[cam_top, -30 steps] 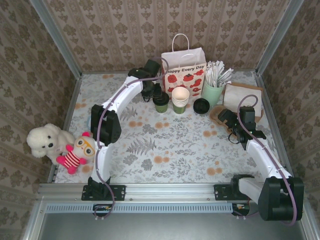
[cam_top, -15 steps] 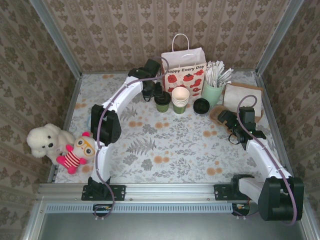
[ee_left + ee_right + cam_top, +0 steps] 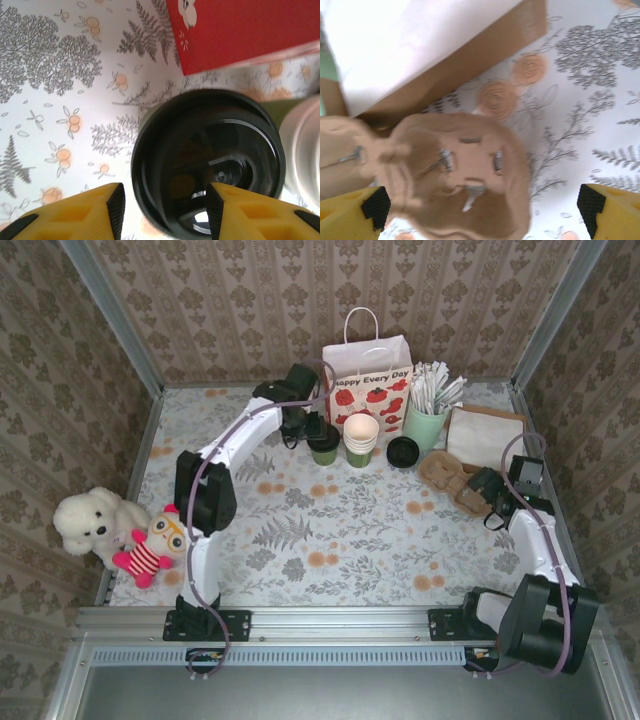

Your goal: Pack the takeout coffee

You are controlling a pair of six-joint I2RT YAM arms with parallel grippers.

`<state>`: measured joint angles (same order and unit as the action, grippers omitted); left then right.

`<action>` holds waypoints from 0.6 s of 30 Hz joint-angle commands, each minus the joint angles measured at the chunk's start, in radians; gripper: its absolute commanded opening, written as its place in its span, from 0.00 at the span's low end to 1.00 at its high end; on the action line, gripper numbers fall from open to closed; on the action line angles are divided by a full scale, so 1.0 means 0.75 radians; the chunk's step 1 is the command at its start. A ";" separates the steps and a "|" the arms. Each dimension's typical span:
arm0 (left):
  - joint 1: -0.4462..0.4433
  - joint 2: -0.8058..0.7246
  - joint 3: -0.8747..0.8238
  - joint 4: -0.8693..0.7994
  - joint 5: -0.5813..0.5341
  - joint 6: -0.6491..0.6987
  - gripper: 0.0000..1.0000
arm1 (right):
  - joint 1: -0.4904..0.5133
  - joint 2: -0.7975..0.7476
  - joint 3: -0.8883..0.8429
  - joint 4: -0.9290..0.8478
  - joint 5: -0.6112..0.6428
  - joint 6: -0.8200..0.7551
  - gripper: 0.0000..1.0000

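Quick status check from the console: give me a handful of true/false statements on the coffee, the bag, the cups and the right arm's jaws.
1. The takeout coffee has its black lid on. True.
2. The coffee is inside the paper bag. False: it stands on the table, outside the bag.
3. The right jaws stand wide apart near the cardboard carrier, holding nothing. True.
4. The mint cup of sticks stands left of the stacked cups. False: it stands to their right.
5. The plush toys sit at the table's right edge. False: they sit at the left edge.
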<state>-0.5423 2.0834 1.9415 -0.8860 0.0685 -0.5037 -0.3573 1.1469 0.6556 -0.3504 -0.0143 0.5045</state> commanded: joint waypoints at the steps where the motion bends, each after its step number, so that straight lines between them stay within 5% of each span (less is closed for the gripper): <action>1: 0.005 -0.219 -0.115 0.131 0.010 0.021 0.59 | -0.047 0.085 0.053 -0.076 -0.066 -0.117 0.95; 7: 0.021 -0.532 -0.447 0.408 -0.135 -0.002 1.00 | -0.049 0.220 0.082 -0.027 -0.089 -0.167 0.78; 18: 0.151 -0.695 -0.674 0.655 -0.065 -0.091 1.00 | 0.011 0.363 0.137 -0.021 -0.025 -0.215 0.24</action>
<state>-0.4484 1.5822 1.4471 -0.4786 -0.0013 -0.5514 -0.3717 1.4315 0.7258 -0.3477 -0.0566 0.3649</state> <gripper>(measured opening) 0.997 0.262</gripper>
